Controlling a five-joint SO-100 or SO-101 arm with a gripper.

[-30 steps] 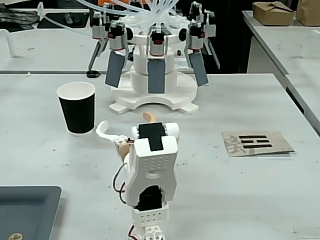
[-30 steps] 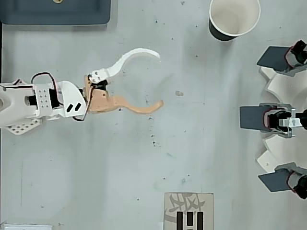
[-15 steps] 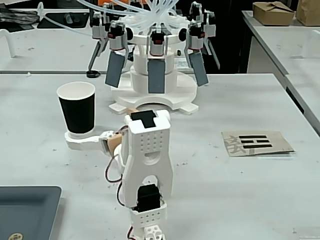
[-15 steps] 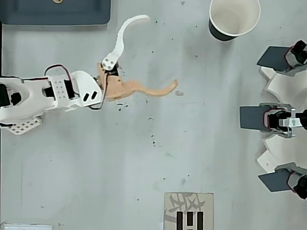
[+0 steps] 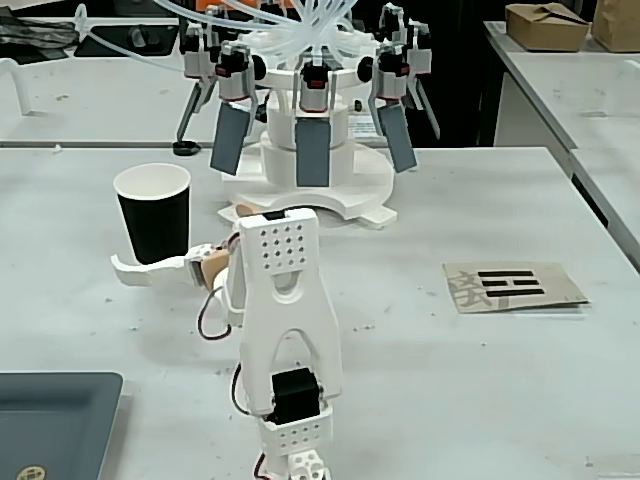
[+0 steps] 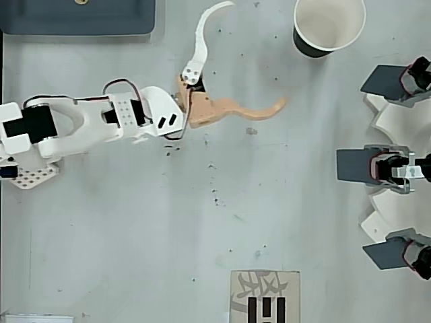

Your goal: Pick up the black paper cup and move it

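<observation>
Gaping jaws (image 6: 259, 54) short of black paper cup (image 6: 328, 27), seemingly touching only in fixed view.

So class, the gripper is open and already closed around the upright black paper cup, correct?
Not quite. The gripper is open, but the overhead view shows it short of the black paper cup, not around it. The cup stands upright, apart from both fingers.

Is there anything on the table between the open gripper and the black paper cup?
No. In the overhead view, only bare table with small dark specks lies between the gripper and the black paper cup.
</observation>
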